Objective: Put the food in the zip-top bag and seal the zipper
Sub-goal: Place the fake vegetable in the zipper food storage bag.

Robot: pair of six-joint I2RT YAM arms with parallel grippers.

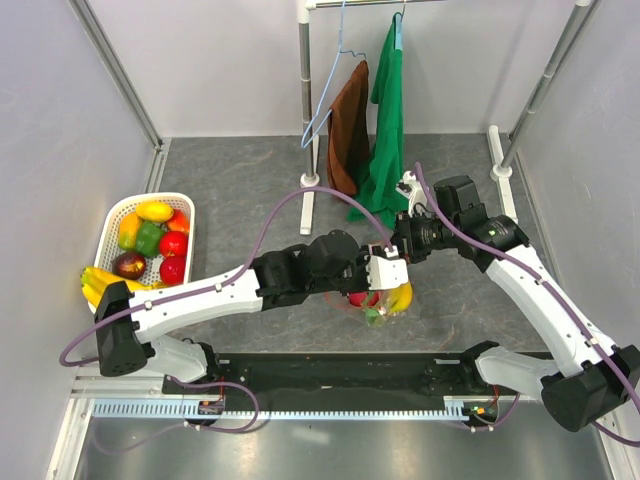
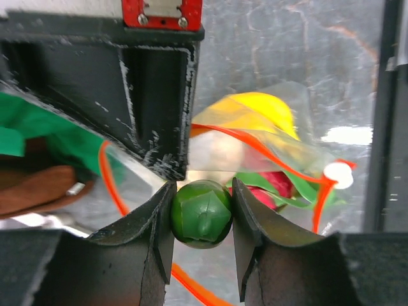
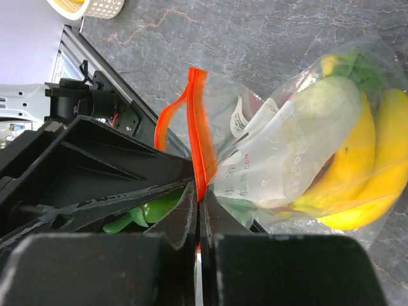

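Left wrist view, first item. Inspector: state of that claw?

Me: My left gripper (image 2: 202, 191) is clenched on the green piece (image 2: 201, 213), one finger on each side across its middle. It sits in the open mouth of the zip-top bag (image 2: 268, 146).

Inspector: How will that piece handle?

Me: I judge it light, hard and smooth. Being round, it could squirt out of a skewed pinch, so the hold across the widest part is the right one.

Inspector: The other claw?

Me: My right gripper (image 3: 199, 204) is pinched flat on the zipper (image 3: 199, 127), holding one lip of the bag up.

Inspector: Where is the bag, and what is in it?

Me: Between my two arms, mid-table. Inside are the banana bunch (image 3: 370, 178), a whitish piece (image 3: 319, 121), and something red and green. I cannot tell whether its bottom rests on the table (image 3: 255, 32).

Inspector: Handling?

Me: Thin, limp, slippery film that sags under its load. The strip is the only firm hold. The white slider (image 2: 338, 175) is the later grip for sealing.

Inspector: Outstanding?

Me: More food in the basket (image 1: 190, 215).
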